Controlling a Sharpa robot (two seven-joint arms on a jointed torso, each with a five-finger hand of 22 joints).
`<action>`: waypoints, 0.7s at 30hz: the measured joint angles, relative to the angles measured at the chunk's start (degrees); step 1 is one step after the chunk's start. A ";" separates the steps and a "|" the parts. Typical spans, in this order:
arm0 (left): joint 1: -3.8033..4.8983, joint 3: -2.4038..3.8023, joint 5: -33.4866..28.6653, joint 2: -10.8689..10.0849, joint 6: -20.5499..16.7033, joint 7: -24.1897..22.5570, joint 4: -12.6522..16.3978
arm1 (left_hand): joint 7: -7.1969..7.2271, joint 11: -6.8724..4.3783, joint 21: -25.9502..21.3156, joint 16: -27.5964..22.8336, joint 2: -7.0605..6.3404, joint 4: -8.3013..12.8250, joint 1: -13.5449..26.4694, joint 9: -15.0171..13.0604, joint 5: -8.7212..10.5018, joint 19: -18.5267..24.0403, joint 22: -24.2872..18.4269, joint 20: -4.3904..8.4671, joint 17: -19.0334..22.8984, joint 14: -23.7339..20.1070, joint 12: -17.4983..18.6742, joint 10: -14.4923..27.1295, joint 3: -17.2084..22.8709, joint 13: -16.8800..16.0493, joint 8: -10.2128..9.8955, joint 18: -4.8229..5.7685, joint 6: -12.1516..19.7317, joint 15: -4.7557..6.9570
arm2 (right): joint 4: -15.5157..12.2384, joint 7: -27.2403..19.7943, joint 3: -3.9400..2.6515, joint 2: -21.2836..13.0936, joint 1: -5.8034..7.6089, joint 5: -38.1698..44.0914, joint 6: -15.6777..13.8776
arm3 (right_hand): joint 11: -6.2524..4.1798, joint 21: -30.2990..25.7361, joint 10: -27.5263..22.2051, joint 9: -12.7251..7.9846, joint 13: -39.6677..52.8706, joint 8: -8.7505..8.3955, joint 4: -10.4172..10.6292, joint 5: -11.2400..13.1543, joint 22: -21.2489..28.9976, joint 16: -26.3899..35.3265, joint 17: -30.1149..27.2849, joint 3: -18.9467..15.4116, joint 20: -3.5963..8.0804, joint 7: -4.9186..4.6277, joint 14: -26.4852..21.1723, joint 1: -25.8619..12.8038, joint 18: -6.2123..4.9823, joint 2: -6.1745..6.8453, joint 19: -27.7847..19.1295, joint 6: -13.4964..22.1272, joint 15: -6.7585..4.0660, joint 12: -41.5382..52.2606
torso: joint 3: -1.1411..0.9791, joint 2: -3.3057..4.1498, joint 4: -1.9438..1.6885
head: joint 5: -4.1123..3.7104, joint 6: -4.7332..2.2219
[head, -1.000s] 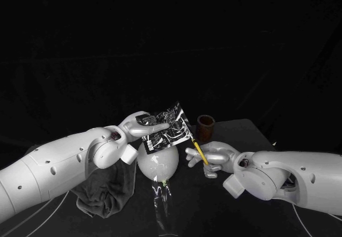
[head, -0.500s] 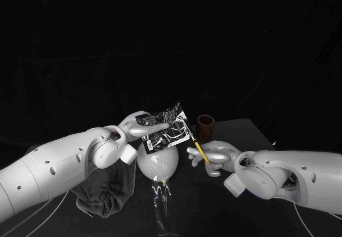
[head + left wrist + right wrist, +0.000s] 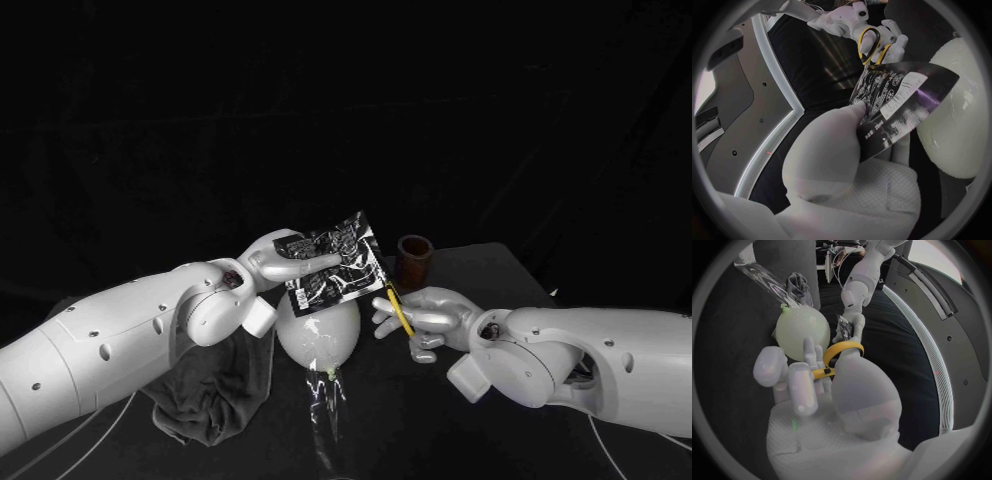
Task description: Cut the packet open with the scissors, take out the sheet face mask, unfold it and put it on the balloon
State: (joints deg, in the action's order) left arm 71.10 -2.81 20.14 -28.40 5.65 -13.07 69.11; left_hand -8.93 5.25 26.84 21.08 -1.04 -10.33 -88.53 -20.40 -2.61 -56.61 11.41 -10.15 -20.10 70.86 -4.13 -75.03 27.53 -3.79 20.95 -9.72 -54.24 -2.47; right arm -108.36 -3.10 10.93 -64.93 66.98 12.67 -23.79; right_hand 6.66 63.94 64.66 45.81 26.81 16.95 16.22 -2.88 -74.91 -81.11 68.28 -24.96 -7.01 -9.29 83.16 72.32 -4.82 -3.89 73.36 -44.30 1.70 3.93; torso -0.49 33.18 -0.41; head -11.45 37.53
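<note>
Two hands are cooperating: the left hand is pinching the packet upright above the balloon, exposing one edge, while the right hand is gripping the scissors at that edge, apparently for cutting.

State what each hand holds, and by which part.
The left hand pinches the packet by one side edge; the right hand holds the scissors by their yellow handle loops.

Brown tube upright on table; dark grey cloth crumpled, well apart.
</note>
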 measured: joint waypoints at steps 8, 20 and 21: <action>0.04 0.05 1.23 0.07 -0.17 -0.26 0.05 | -0.01 -0.03 0.00 0.21 0.07 0.00 -0.07 0.00 0.18 0.00 0.00 0.00 -0.05 0.00 0.00 -0.03 0.00 0.00 0.00 0.02 0.00 -0.01 | -0.49 -0.19 0.04 0.24 0.08 -0.52 -0.69 | 0.01 -0.25 -0.02 -0.01 -1.79 -0.40 0.18 0.00 -0.03 0.00 -0.11 0.18 -0.41 -0.30 0.14 -0.80 -0.87 0.80 0.00 0.30 0.26 0.00 | -0.01 -0.05 0.03 | 0.00 -0.11; 0.10 0.12 3.47 0.05 -0.73 -0.89 0.07 | -0.11 -0.15 0.00 0.20 0.13 0.17 -0.14 0.00 -0.01 0.00 0.07 0.00 -0.12 0.00 0.02 -0.15 -0.15 0.01 0.00 0.05 0.09 -0.02 | -0.67 -0.23 0.07 0.56 0.88 -1.34 -1.31 | 0.03 0.11 0.70 0.00 -3.35 -0.40 0.22 0.00 -0.03 -0.01 0.28 0.57 -0.81 -0.64 0.15 -0.79 -0.88 0.80 0.40 0.18 0.27 0.00 | -0.01 -0.02 0.01 | -0.40 -0.38; 0.10 0.12 3.65 0.05 -0.75 -0.93 0.08 | -0.11 -0.15 0.00 0.21 0.14 0.17 -0.14 0.00 0.00 0.02 0.07 0.02 -0.12 0.00 0.02 -0.15 -0.14 0.01 0.00 0.05 0.09 -0.02 | -0.67 -0.24 0.06 0.60 0.94 -1.41 -1.36 | 0.12 0.30 0.80 0.03 -3.49 -0.40 0.22 0.00 -0.03 -0.16 0.33 0.57 -0.81 -0.76 0.16 -0.82 -0.88 0.77 0.40 0.07 0.27 0.08 | -0.01 -0.02 0.01 | -0.41 -0.40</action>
State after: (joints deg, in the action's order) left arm 71.21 -2.68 23.79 -28.35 4.89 -13.99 69.19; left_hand -9.03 5.09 26.83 21.29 -0.91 -10.16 -88.67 -20.40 -2.62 -56.59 11.48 -10.13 -20.22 70.86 -4.11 -75.19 27.39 -3.79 20.95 -9.67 -54.14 -2.49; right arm -109.03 -3.33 10.99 -64.32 67.92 11.26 -25.16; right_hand 6.78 64.24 65.46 45.84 23.32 16.55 16.44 -2.88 -74.95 -81.27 68.61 -24.38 -7.82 -10.04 83.32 71.50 -5.69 -3.12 73.76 -44.24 1.97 4.00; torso -0.49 33.16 -0.40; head -11.87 37.14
